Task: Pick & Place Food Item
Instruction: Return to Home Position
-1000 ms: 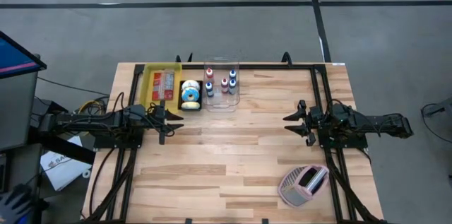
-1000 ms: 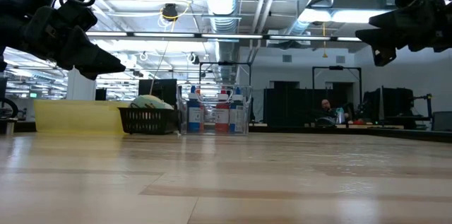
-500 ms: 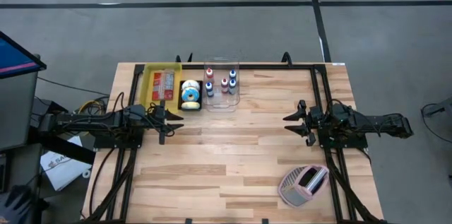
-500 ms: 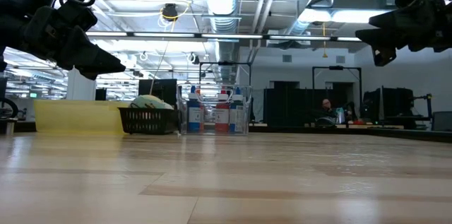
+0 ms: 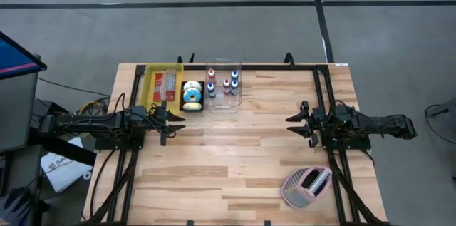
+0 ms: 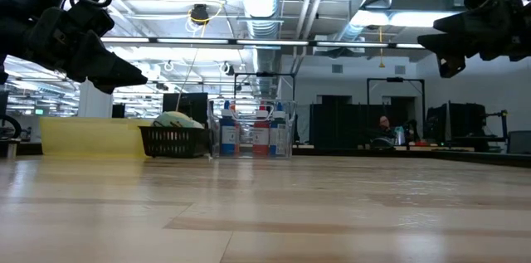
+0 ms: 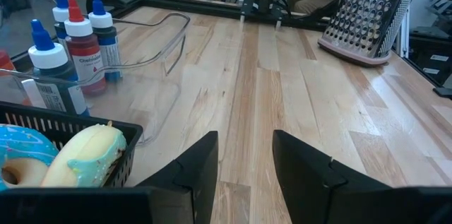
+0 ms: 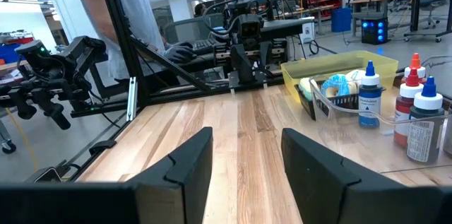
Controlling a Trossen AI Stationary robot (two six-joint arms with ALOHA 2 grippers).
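The food I can see is a blue-iced and a yellow-iced doughnut [image 5: 191, 96] lying in a small black basket [image 7: 63, 121] left of the table's centre. My left gripper [image 5: 174, 123] hovers open at the table's left side, just nearer than the basket, with nothing between its fingers [image 7: 245, 160]. At the right side, my right gripper [image 5: 291, 124] is also open and empty [image 8: 246, 157], pointing level toward the left arm. Both stand well above the tabletop in the low view.
A yellow tray [image 5: 162, 85] with a packet lies left of the basket. A clear bin of dropper bottles [image 5: 223, 85] stands to its right. A pink-framed grater [image 5: 306, 185] lies near the front right. A person stands beyond the table's left edge [image 8: 106, 12].
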